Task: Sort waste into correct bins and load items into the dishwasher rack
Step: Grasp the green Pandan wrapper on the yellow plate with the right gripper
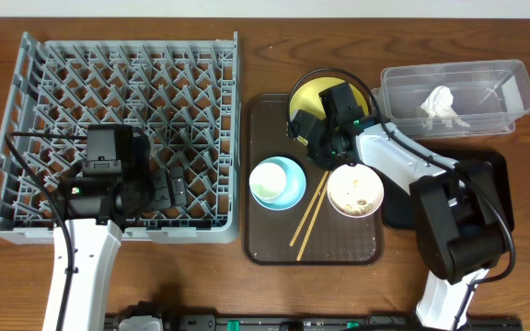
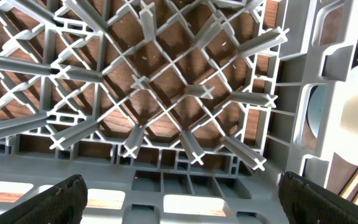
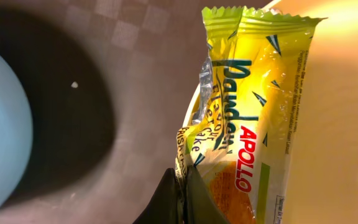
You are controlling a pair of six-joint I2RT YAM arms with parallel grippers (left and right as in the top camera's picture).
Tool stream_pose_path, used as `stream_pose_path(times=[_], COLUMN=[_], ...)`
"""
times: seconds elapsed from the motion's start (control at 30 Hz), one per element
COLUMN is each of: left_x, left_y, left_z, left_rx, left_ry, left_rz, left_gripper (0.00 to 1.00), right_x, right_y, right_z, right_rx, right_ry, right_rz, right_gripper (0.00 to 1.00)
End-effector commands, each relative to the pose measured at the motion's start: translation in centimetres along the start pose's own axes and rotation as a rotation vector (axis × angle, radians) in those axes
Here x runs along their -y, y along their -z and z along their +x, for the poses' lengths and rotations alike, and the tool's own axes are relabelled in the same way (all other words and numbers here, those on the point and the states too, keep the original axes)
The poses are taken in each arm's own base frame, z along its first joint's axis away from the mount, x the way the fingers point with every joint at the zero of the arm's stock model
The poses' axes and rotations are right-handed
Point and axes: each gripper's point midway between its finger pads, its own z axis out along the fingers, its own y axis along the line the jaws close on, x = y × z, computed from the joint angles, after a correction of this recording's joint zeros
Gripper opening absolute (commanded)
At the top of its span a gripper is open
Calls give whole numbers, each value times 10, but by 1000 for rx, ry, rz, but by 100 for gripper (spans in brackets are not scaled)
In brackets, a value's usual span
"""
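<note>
Glossy crinkled plastic wrapper [image 3: 253, 106], grey plastic rack [image 1: 90, 83], wood-grain table [image 1: 201, 285], clear plastic tub [image 1: 497, 92], matt textured brown tray [image 3: 135, 37]

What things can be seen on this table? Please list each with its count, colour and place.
dishwasher rack: one, grey, left on the table
brown tray: one, brown, centre
yellow plate: one, yellow, far end of the brown tray
blue bowl: one, light blue, on the brown tray
white cup: one, white, seems to sit inside the blue bowl
white bowl: one, white, on the brown tray
leftovers: some, beige, in the white bowl
chopsticks: one pair, wooden, between the bowls
wrapper: one, yellow-green, on the plate
clear tub: one, clear, far right
white scrap: one, white, inside the tub
black tray: one, black, under the right arm
left gripper: open, over the rack
right gripper: pinching the wrapper's edge
</note>
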Motion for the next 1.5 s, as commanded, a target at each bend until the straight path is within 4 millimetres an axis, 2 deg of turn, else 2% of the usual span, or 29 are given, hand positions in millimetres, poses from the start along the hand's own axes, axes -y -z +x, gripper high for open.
stream_pose_path(times=[0.0, 0.1, 0.27, 0.4, 0.47, 0.5, 0.57, 0.6, 0.77, 0.93, 1.07, 1.27, 1.33, 1.47], left_x=[4, 4, 4, 4, 4, 4, 4, 4, 4, 4, 4, 4, 4, 4], left_y=[5, 5, 5, 5, 5, 5, 5, 5, 5, 5, 5, 5, 5, 5], left_z=[-6, -6, -6, -6, -6, -6, -6, -6, -6, -6, -6, -6, -6, -6], left_rx=[18, 18, 18, 18, 18, 18, 18, 18, 18, 18, 18, 18, 18, 18], left_ry=[4, 4, 4, 4, 4, 4, 4, 4, 4, 4, 4, 4, 4, 4], left_rz=[14, 14, 14, 14, 14, 14, 14, 14, 14, 14, 14, 14, 14, 14], left_gripper=[100, 100, 100, 100, 100, 100, 100, 100, 100, 100, 100, 100, 100, 100], right_x=[-2, -4, -4, -7, -10, -10, -8, -6, 13, 15, 12, 13, 15, 16], right_y=[11, 23, 39, 41, 41, 41, 41, 41, 41, 32, 18, 2, 0, -2], right_z=[-4, -6, -12, -11, -8, -8, -10, -11, -16, -13, -3, 9, 10, 11], right_rx=[4, 9, 30, 25, 11, 10, 20, 27, 45, 30, -6, -48, -56, -55], right_ry=[-94, -119, -164, -227, -230, -231, -228, -226, -216, -218, -225, -232, -232, -271], right_rz=[-1, 2, 14, -2, -11, -11, -5, 5, 98, 104, 85, 88, 99, 101], right_gripper=[1, 1, 9, 24, 25, 33, 59, 66, 76, 77, 77, 74, 68, 48])
